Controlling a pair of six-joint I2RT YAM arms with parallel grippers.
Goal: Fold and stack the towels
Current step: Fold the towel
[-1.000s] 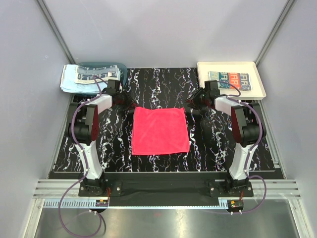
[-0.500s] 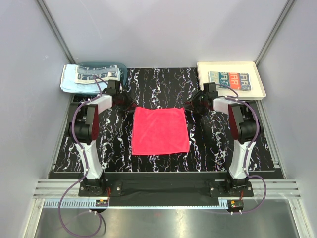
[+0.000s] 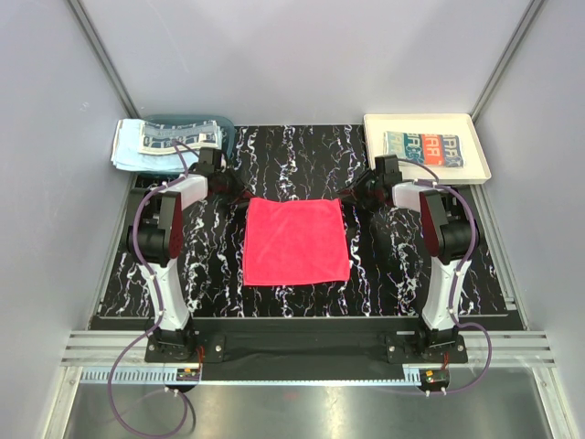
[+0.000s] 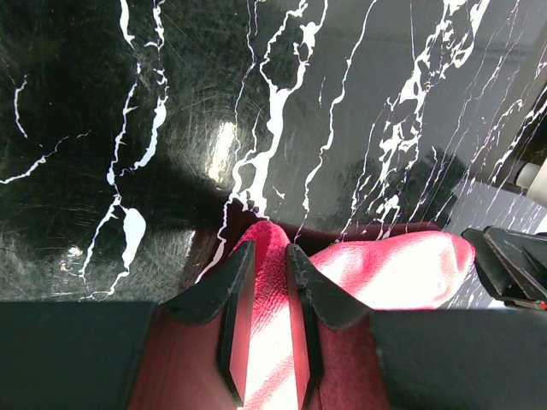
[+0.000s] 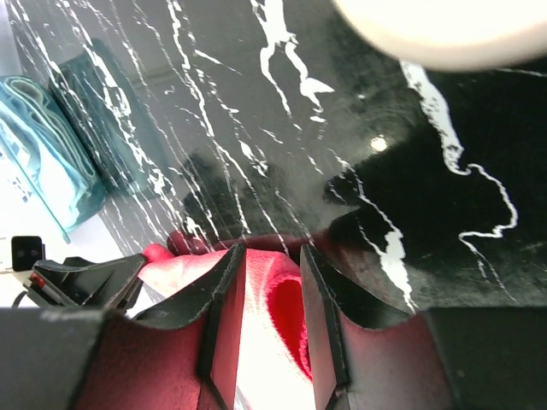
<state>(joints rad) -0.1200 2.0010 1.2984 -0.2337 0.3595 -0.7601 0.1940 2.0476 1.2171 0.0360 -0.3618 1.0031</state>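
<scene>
Towel in hand: your plain bright red-pink towel (image 3: pixel 295 241), a soft square cloth, lies spread flat at the middle of the black white-veined tabletop (image 3: pixel 292 151), between the two arms. Holding, left: the left gripper (image 4: pixel 267 307) sits at the far left corner, its fingers nearly together with a fold of red cloth nipped between them. Closing, right: the right gripper (image 5: pixel 272 316) sits at the far right corner, its fingers still partly open around red cloth. Both far corners are being taken at once, by my judgement, so that you can carry the far edge evenly toward the near edge for a first fold. Lift them together or the cloth may skew. Stock awaiting: unfolded towels (image 3: pixel 151 144), light blue and patterned teal, are heaped over the teal plastic basket (image 3: pixel 196 121) at the far left, well apart from the work area. Finished goods: folded towels (image 3: pixel 423 146), patterned, lie in the cream rectangular tray (image 3: pixel 475 137) at the far right, seemingly the stacking place. Progress, judged: part done, this piece not yet folded.
</scene>
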